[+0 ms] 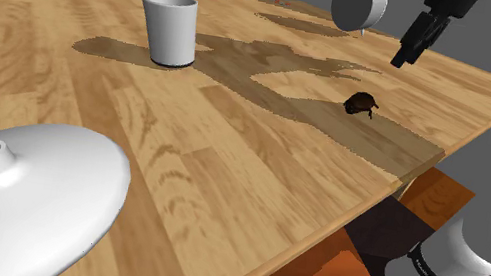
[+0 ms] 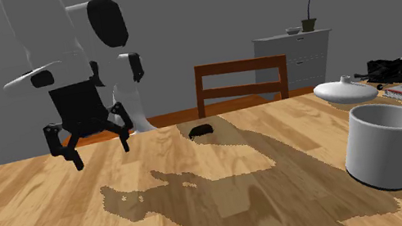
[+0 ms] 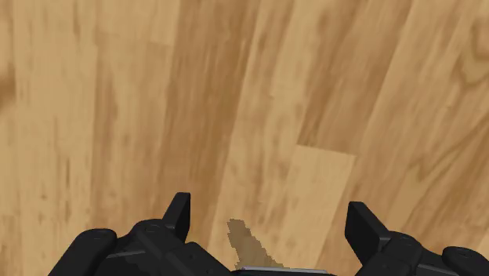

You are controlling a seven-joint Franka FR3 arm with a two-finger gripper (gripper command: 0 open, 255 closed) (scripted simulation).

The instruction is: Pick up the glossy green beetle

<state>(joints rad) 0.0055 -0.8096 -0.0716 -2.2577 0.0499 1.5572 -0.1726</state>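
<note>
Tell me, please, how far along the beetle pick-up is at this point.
Nothing looks finished: the dark beetle lies on the wooden table, untouched. In hand: the gripper hangs open above the table, off to one side of the beetle, with bare wood between its fingers in the wrist view. Left: move over the beetle, descend, close on it and lift.

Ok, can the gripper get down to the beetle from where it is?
Probably yes: the gripper hangs open above the table, to one side of the dark beetle, with bare wood between them and the white mug well off.
</note>
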